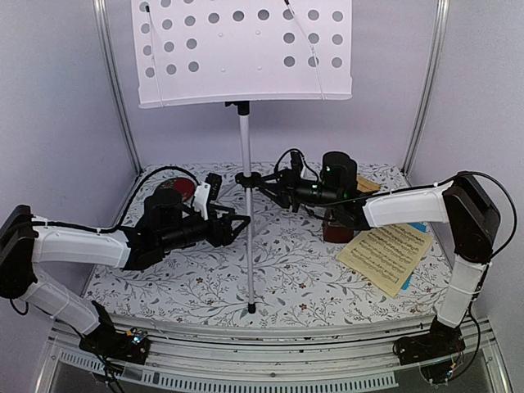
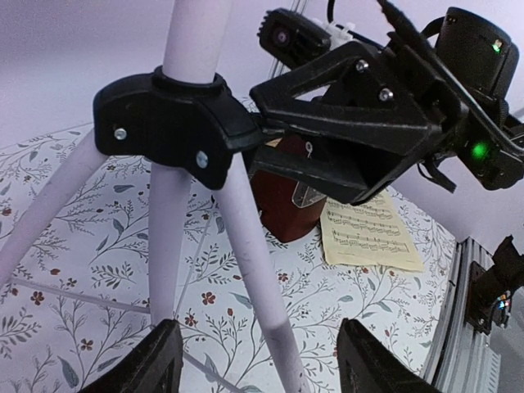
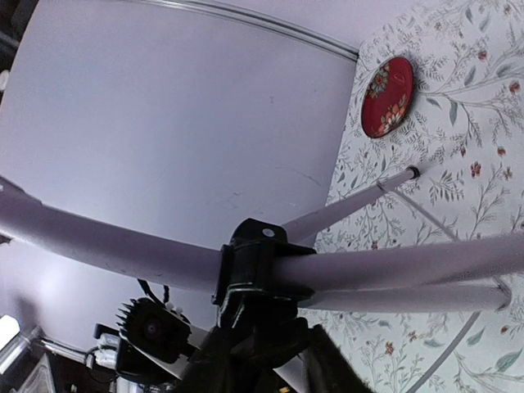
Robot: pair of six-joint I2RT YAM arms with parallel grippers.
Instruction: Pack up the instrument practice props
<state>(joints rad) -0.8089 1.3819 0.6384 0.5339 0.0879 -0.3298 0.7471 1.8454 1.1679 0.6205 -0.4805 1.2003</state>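
The music stand has a white perforated desk (image 1: 246, 49) on a silver pole, and a black hub (image 1: 243, 177) that joins its three legs. My right gripper (image 1: 260, 182) is shut on that hub (image 3: 258, 266), reaching in from the right. My left gripper (image 2: 262, 364) stands open. Its fingers (image 2: 155, 360) straddle the front leg (image 2: 254, 270) below the hub without touching it. The dark brown metronome (image 1: 336, 229) stands under the right arm. A cream music sheet (image 1: 385, 254) lies beside it, with a blue sheet's corner (image 1: 419, 227) showing underneath.
A red floral plate (image 3: 387, 96) lies on the flowered table cover at the back left, behind my left arm. Grey walls and metal posts close in the back and sides. The stand's front leg ends near the table's front edge (image 1: 251, 307).
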